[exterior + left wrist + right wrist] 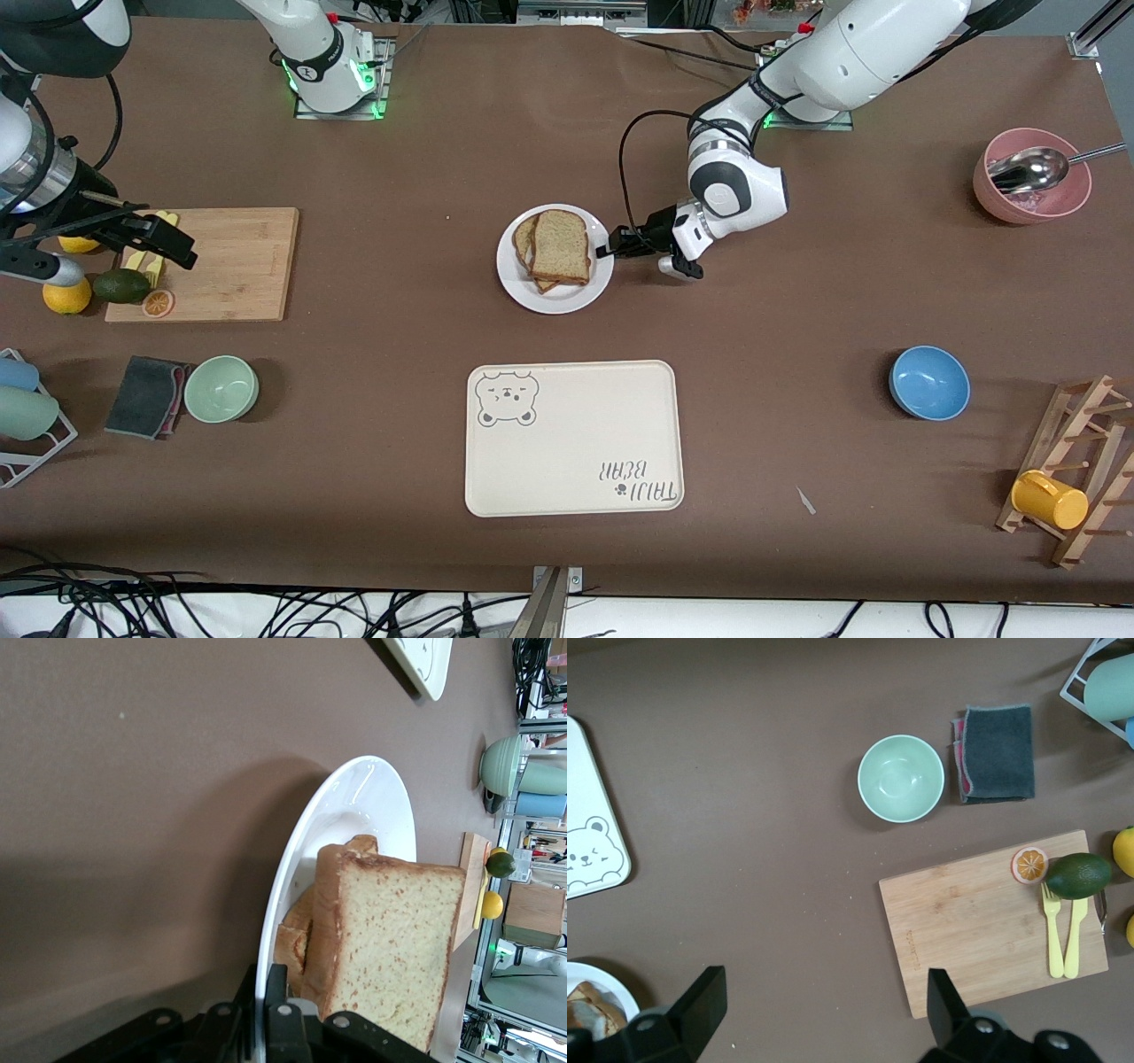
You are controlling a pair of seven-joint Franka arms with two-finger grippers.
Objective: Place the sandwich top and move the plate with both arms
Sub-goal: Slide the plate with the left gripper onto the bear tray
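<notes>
Nearest the front camera, a cream rectangular tray with a bear drawing (pixel 574 438) lies bare, seemingly the place the meal is bound for. Farther back sits the round, glossy white plate (pixel 516 280), and on it the sandwich top (pixel 560 247), a speckled light brown slice with a darker crust, already laid over the stack. Whatever filling lies beneath is hidden; only bread edges peek out.

At the plate's rim toward the left arm's end of the table, the left gripper (pixel 609 249) has its black fingers pinched shut on the plate's edge, apparently ready for the carry; in its wrist view the grip point itself shows at the bottom.

The right gripper (pixel 173 241) hangs over a bamboo cutting board (pixel 239 266), fingers spread wide and empty, waiting well apart from the plate.
</notes>
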